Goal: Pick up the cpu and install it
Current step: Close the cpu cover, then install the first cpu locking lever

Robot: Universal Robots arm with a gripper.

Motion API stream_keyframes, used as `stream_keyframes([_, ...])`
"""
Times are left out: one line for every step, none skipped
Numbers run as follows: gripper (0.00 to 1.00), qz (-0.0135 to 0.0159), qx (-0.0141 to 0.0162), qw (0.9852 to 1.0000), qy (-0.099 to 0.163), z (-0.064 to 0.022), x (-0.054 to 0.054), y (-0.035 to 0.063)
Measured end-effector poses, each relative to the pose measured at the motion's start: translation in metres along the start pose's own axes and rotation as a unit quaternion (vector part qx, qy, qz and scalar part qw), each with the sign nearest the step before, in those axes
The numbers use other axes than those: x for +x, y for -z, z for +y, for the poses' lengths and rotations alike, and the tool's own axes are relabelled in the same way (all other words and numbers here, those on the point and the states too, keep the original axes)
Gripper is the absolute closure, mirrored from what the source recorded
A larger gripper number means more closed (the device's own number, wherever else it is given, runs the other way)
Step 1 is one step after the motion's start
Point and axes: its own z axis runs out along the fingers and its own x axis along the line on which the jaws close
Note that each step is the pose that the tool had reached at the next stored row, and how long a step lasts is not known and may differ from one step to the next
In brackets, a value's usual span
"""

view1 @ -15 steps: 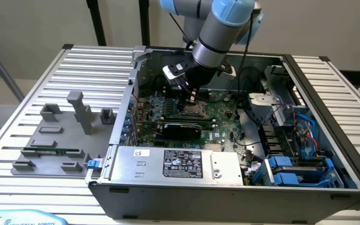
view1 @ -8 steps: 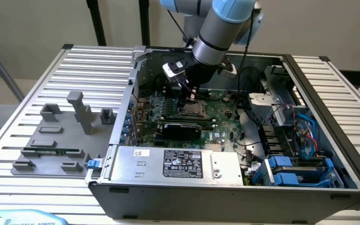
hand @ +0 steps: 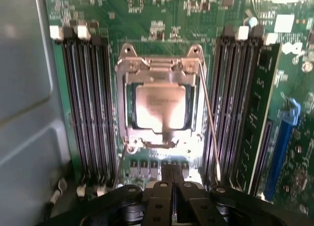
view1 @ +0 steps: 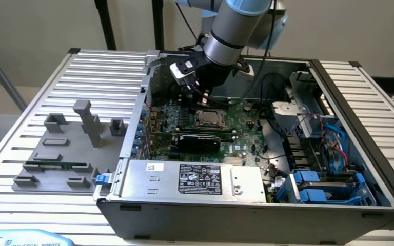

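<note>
Currently: cpu point(hand: 161, 107) seated in socket point(hand: 159, 64), pincer point(hand: 171, 182) clear.
Pincer closed and empty above the motherboard point(view1: 245, 136); from the exterior view, cpu lies at four o'clock of it.

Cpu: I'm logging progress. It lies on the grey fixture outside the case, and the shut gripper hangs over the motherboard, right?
Not quite. The cpu lies in the socket on the motherboard, not on the fixture, as the wrist view shows. The shut gripper does hang over the motherboard.
</note>
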Motion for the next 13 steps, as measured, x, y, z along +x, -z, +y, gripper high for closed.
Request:
stream_keyframes([0.89, 0.0000, 0.0000, 1.0000, 0.000, -0.0037, 0.000, 0.0000])
stream_keyframes([0.89, 0.0002, 0.0000, 1.0000, 0.000, -0.0073, 0.000, 0.0000])
stream_keyframes([0.89, 0.0002, 0.0000, 1.0000, 0.000, -0.0105, 0.000, 0.0000])
stream_keyframes([0.89, 0.0004, 0.0000, 1.0000, 0.000, -0.0137, 0.000, -0.0001])
stream_keyframes([0.89, 0.0008, -0.0001, 1.0000, -0.001, -0.0163, 0.000, -0.0003])
stream_keyframes([0.89, 0.0011, -0.0001, 1.0000, -0.002, -0.0187, 0.000, -0.0006])
stream_keyframes([0.89, 0.0014, -0.0001, 1.0000, -0.003, -0.0209, 0.000, -0.0010])
stream_keyframes([0.89, 0.0017, -0.0001, 1.0000, -0.004, -0.0230, 0.000, -0.0014])
stream_keyframes([0.89, 0.0021, -0.0001, 1.0000, -0.005, -0.0252, 0.000, -0.0020])
stream_keyframes([0.89, 0.0024, -0.0002, 1.0000, -0.007, -0.0275, 0.000, -0.0026])
stream_keyframes([0.89, 0.0027, -0.0002, 1.0000, -0.008, -0.0302, 0.000, -0.0034])
stream_keyframes([0.89, 0.0030, -0.0002, 1.0000, -0.009, -0.0329, 0.000, -0.0042])
stream_keyframes([0.89, 0.0035, -0.0002, 0.9999, -0.010, -0.0353, 0.000, -0.0050])
